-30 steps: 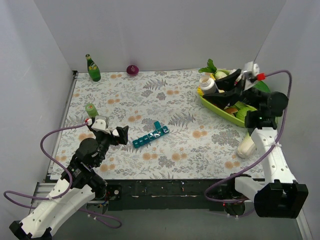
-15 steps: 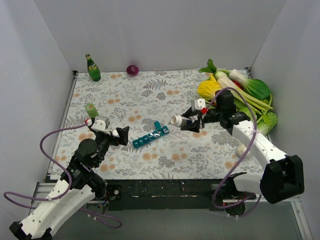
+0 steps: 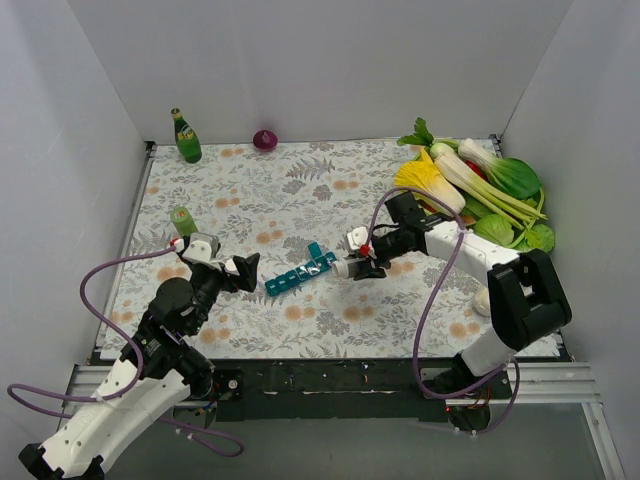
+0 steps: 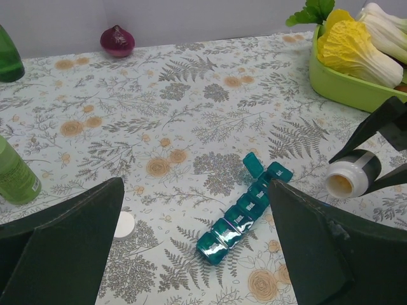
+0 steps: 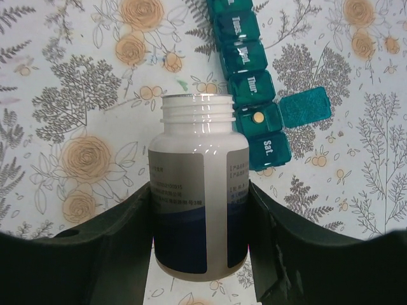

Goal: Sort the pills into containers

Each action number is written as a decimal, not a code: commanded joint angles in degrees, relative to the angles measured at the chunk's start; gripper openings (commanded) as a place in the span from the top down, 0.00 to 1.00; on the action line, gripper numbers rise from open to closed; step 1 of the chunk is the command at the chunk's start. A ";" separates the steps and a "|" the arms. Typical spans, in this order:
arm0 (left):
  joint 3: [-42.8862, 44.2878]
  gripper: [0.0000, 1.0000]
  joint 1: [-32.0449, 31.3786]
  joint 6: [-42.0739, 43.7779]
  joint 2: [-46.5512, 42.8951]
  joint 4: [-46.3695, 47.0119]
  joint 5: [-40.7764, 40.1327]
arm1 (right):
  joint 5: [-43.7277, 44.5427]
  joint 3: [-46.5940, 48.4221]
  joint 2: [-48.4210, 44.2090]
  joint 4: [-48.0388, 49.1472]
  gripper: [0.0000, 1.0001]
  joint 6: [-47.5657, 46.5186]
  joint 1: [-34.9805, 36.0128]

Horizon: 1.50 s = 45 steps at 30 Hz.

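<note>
Both arms share one build: left arm (image 3: 120, 390) and right arm (image 3: 470, 250) have white plastic link shells with black joint housings. A thin purple cable (image 3: 83, 295) loops off the left arm, and another purple cable (image 3: 428, 318) off the right. Left gripper (image 3: 250, 268) has a white body and black fingers (image 4: 60, 238). Right gripper (image 3: 352, 268) is the same, with a small red mark (image 3: 366, 248) and dark matte fingers (image 5: 108, 254).

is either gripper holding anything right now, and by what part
The right gripper holds the open white pill bottle by the sides of its labelled body, fingers clear of the neck. The left gripper is open and empty.
</note>
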 commanded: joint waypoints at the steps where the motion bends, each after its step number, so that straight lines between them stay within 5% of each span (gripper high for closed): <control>1: -0.47 0.02 0.32 0.64 -0.74 0.86 0.20 | 6.60 4.26 3.15 -0.26 0.99 -3.60 1.91; 19: -0.30 0.02 0.32 0.72 -1.97 0.95 1.07 | 22.08 12.69 12.13 0.80 0.99 2.47 5.78; 45: -0.30 0.02 0.40 0.81 -3.64 0.95 1.16 | 32.19 17.18 14.06 -3.33 0.99 2.74 10.79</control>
